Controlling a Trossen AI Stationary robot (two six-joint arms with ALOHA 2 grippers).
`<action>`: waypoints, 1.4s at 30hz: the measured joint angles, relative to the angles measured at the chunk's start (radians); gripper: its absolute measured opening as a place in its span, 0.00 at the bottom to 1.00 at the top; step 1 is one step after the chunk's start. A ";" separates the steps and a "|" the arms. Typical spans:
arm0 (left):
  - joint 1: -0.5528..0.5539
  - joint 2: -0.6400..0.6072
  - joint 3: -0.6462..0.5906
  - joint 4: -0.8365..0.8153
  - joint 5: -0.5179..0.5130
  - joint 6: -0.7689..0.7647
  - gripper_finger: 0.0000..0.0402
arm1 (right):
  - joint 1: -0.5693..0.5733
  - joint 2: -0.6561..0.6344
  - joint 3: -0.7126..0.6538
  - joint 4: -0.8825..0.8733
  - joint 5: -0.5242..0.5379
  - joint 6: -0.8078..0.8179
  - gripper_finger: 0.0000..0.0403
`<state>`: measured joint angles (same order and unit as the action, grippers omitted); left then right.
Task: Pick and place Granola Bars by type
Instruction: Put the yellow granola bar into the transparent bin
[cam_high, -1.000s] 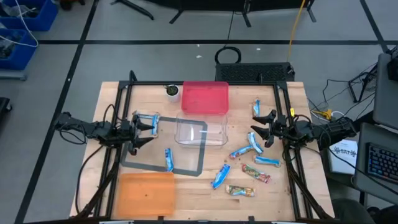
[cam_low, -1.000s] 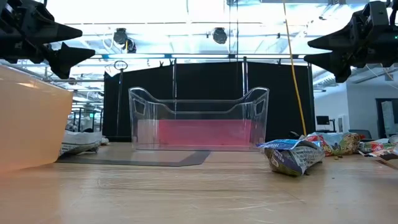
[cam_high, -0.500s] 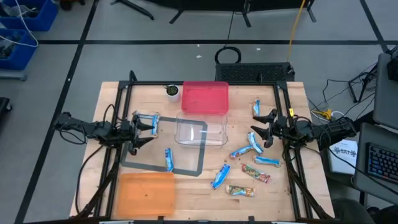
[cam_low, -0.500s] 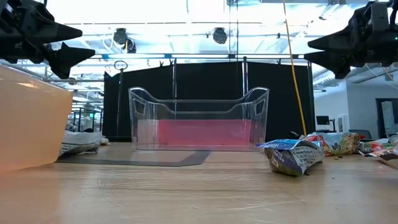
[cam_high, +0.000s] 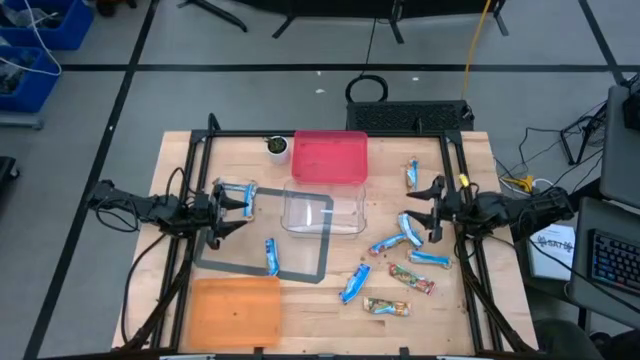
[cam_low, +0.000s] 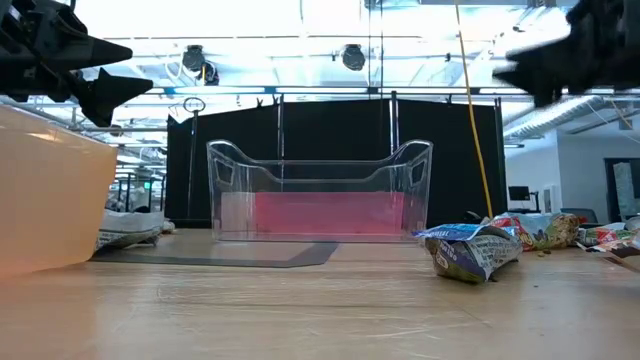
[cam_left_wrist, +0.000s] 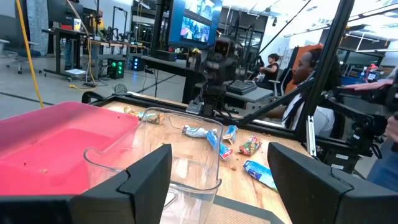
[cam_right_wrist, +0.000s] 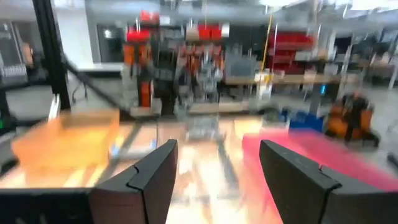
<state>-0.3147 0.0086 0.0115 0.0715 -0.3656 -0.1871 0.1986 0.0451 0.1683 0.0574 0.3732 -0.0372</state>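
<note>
Wooden table (cam_high: 470, 160) was pretty cluttered. Left gripper (cam_high: 238, 210) hovered at about 9 o'clock over the grey mat (cam_high: 300, 268), fingers parted with nothing between them, two blue granola bars (cam_high: 238, 194) just beside it. Clear bin (cam_high: 322, 211) sat dead centre, red bin (cam_high: 330, 156) at 12, orange bin (cam_high: 235, 311) at 7. Right gripper (cam_high: 430, 208) hung at 3 o'clock, also spread and empty, above the scattered blue and tan bars (cam_high: 400, 262) toward 4.
</note>
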 joint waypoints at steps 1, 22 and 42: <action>0.000 0.000 0.000 0.000 0.000 0.000 0.67 | 0.000 0.018 0.027 0.001 0.019 -0.020 0.55; 0.000 0.000 0.000 0.000 0.000 0.000 0.67 | 0.000 0.604 0.690 -0.406 0.719 0.018 0.55; 0.000 0.000 0.000 0.000 0.000 0.000 0.67 | 0.000 0.705 0.861 -0.277 0.991 -0.314 0.73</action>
<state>-0.3146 0.0085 0.0113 0.0715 -0.3656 -0.1871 0.1982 0.7502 1.0294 -0.2192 1.3647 -0.3510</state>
